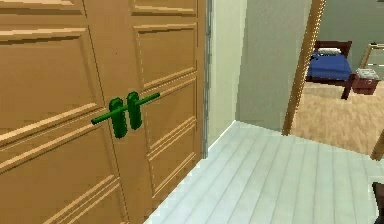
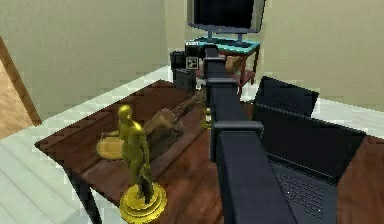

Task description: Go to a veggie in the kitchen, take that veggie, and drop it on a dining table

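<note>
At the surface's (image 2: 85, 140) near edge a gold statue (image 2: 135, 150) stands beside the arm (image 2: 240, 150), with a laptop (image 2: 310, 150) on the arm's other side. The fingers (image 2: 181, 72) are toward the far edge, and whether they grasp anything cannot be told. The veggie's location cannot be told; it is judged to lie in a kitchen not yet reached. Risk: turning or driving with the arm extended would likely sweep it into the statue or laptop, and the closed doors (image 1: 100, 100) stand close ahead.
</note>
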